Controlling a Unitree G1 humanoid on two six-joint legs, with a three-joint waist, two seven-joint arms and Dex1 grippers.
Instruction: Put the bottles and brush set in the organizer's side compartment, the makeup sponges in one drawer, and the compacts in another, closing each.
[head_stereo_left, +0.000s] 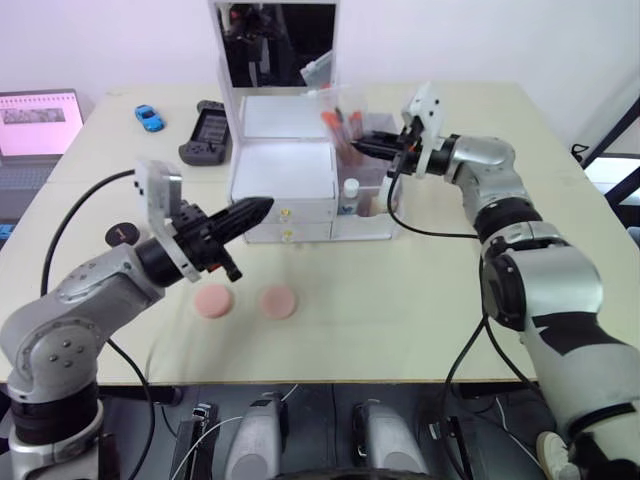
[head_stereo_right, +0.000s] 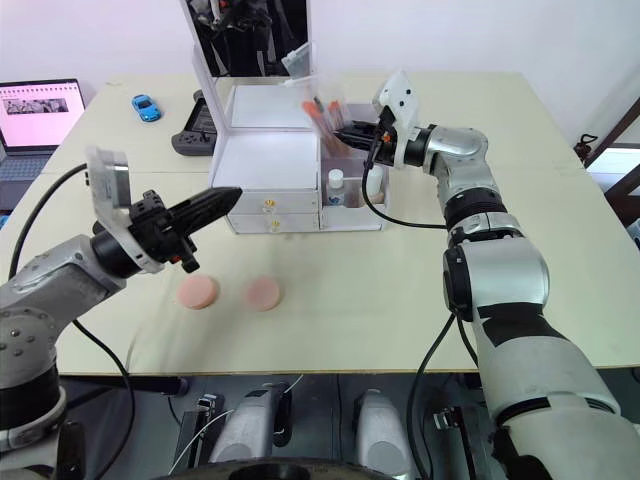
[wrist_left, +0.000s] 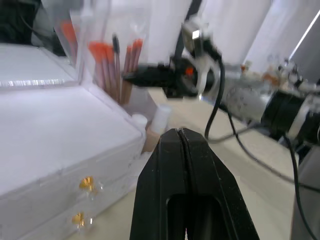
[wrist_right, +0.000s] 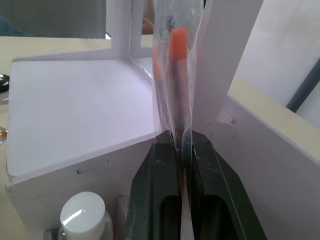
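Observation:
The white organizer (head_stereo_left: 283, 170) stands mid-table with its mirror lid upright and both front drawers closed. My right gripper (head_stereo_left: 360, 148) is shut on the brush set (head_stereo_left: 338, 125), holding the clear packet upright, orange tips up, with its lower end in the side compartment (head_stereo_left: 372, 228). A white-capped bottle (head_stereo_left: 350, 190) stands inside that bin. My left gripper (head_stereo_left: 262, 208) is shut and empty, its tip just left of the upper drawer's gold knob (head_stereo_left: 287, 213). Two pink makeup sponges (head_stereo_left: 213, 301) (head_stereo_left: 277, 301) lie on the table in front. One black compact (head_stereo_left: 122, 234) shows behind my left arm.
A laptop (head_stereo_left: 38, 125) sits at the far left edge. A blue toy car (head_stereo_left: 149, 117) and a black handheld controller (head_stereo_left: 207, 131) lie to the left of the organizer. The right arm's cable (head_stereo_left: 420, 225) hangs beside the side bin.

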